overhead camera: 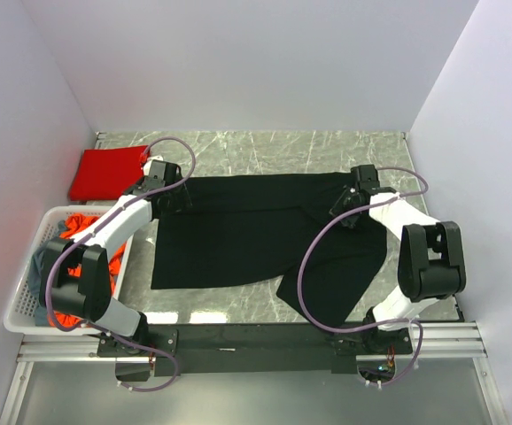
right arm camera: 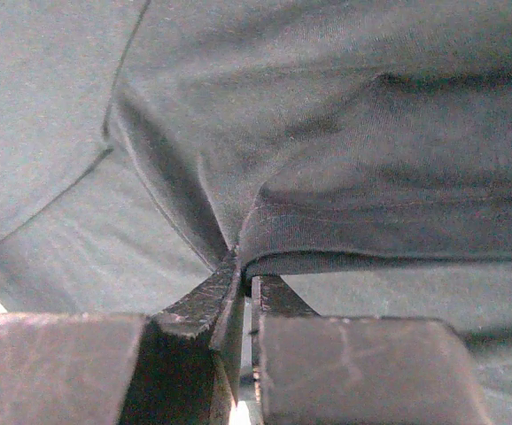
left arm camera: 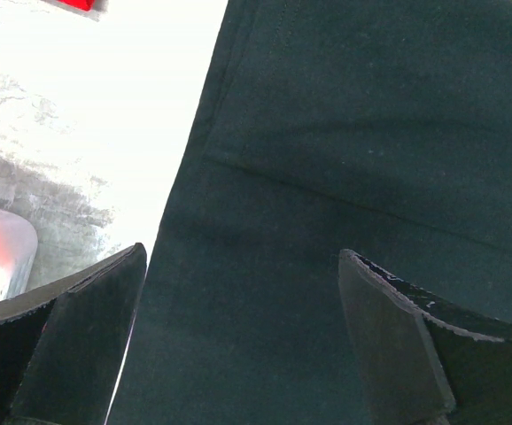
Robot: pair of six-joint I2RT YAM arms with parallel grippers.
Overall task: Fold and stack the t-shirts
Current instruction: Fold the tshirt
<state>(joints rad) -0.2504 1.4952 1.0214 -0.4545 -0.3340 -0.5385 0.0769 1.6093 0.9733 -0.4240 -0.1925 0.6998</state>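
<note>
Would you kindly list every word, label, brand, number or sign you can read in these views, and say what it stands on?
There is no readable text: the black t-shirt, the red t-shirt and the white basket all look plain, with no print, label or number in any view.

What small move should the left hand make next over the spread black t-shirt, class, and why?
Probably lower the open left hand and close it on the left edge of the large black cloth t-shirt. That edge lies below, between its fingers, while the right hand is shut on a fold at the shirt's right side; folding likely needs both sides gripped.
</note>
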